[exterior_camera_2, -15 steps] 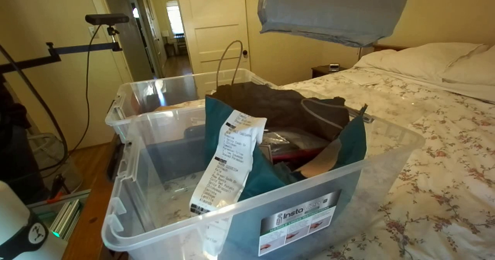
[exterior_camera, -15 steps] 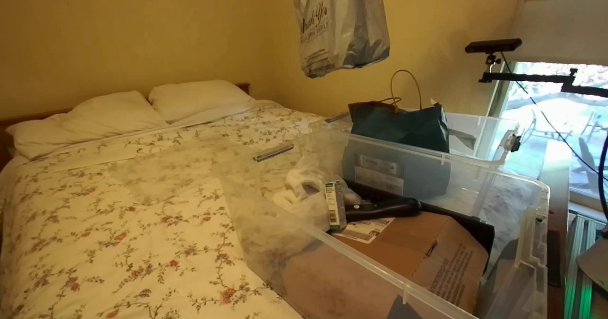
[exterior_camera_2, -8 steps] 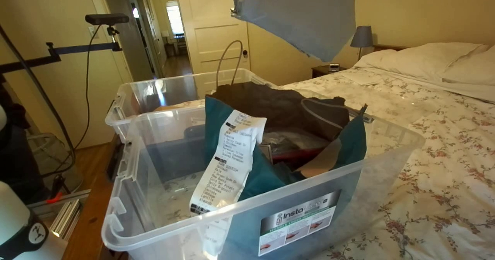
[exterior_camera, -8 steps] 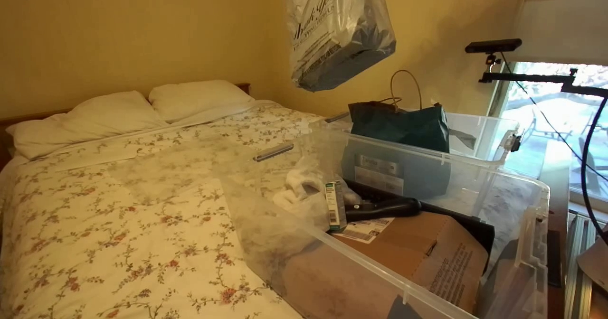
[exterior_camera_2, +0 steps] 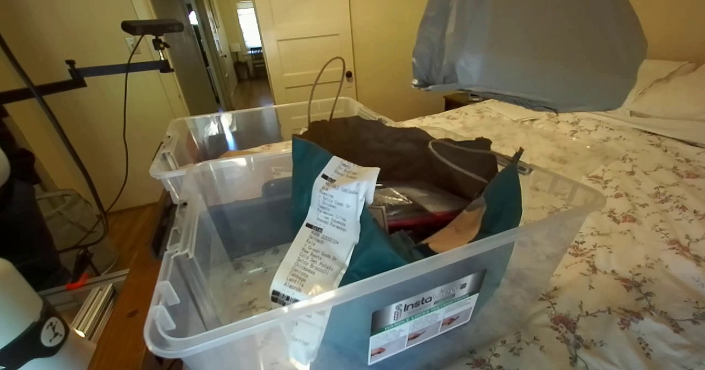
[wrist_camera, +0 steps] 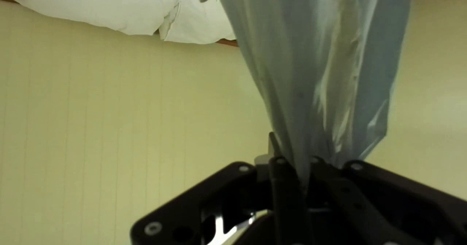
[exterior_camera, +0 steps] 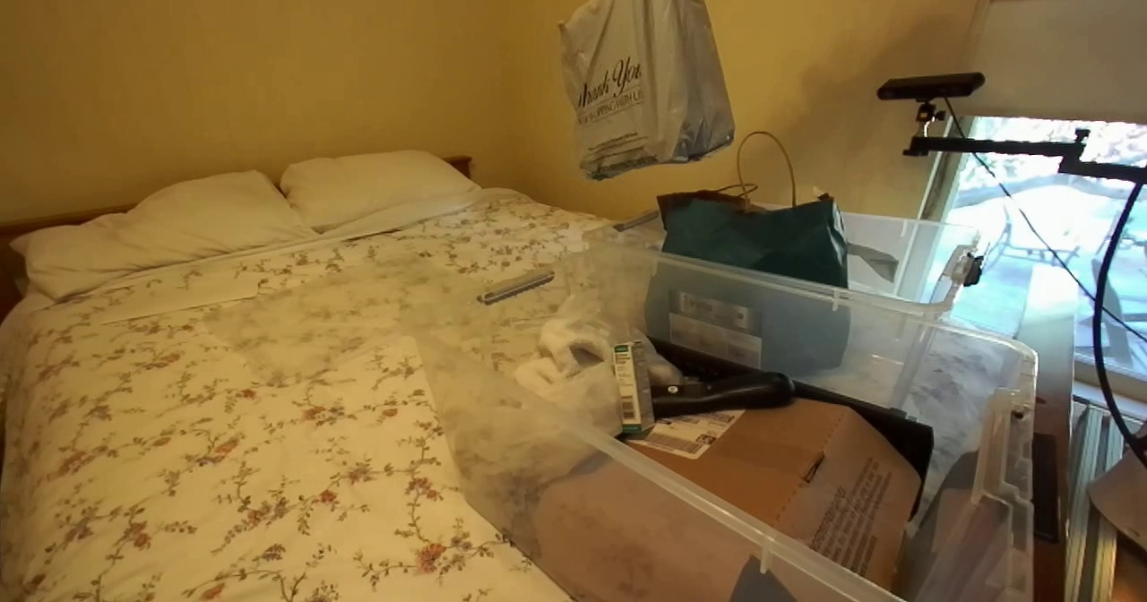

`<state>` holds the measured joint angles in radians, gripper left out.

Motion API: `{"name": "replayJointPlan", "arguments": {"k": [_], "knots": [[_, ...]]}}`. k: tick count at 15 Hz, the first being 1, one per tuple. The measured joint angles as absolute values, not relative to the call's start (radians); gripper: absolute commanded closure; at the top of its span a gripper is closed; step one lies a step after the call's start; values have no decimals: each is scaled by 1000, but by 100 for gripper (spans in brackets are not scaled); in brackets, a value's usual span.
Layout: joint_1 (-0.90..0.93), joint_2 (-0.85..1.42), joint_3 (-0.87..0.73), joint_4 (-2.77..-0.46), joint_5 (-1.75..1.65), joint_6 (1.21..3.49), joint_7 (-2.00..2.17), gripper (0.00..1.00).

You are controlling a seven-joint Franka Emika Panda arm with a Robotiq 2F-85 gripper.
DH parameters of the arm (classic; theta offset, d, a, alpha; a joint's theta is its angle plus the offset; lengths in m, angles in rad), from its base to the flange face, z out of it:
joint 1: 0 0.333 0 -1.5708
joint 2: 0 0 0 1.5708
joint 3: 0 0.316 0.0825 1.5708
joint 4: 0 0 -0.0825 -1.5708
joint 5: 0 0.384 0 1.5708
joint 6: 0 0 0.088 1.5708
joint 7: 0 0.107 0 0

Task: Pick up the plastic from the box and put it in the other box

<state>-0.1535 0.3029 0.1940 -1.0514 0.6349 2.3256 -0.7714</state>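
High in front of a yellow wall (exterior_camera: 314,47), we see the plastic bag (exterior_camera: 650,91), grey-white and crinkled, hanging in the air, outside the labelled bin (exterior_camera_2: 242,342) and the neighbouring bin (exterior_camera: 1004,477). Dark script on one side reads "Thank You", with smaller print beneath it. At the bag's gathered neck, in the wrist view, we find the gripper (wrist_camera: 301,164), its black fingers (wrist_camera: 286,197) pinching the plastic between them, as far as so dim and blurred a picture lets us judge. Lower down, in both exterior views, the two clear plastic bins stand close together, side by side. Within the labelled bin we see a teal paper bag (exterior_camera_2: 380,257), brown inside, with a long printed receipt (exterior_camera_2: 325,238) draped down its side. Just beside it, the neighbouring bin holds a brown cardboard box (exterior_camera: 806,477), with a black handle (exterior_camera: 726,394), a small green-and-white carton (exterior_camera: 630,387) and a white bundle (exterior_camera: 573,360) near it. Around the bins we make out a flowered bedspread (exterior_camera: 269,423), running up to white pillows (exterior_camera: 385,188). Farther out, in an exterior view, a slim black camera (exterior_camera: 932,87) sits on a jointed arm (exterior_camera: 995,147) before a bright window (exterior_camera: 1075,217).
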Motion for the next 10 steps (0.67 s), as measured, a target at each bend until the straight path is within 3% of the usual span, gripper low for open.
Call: {"name": "replayJointPlan", "arguments": {"k": [10], "knots": [[-311,218,127,-1109,664,2297,-808,100]]}}
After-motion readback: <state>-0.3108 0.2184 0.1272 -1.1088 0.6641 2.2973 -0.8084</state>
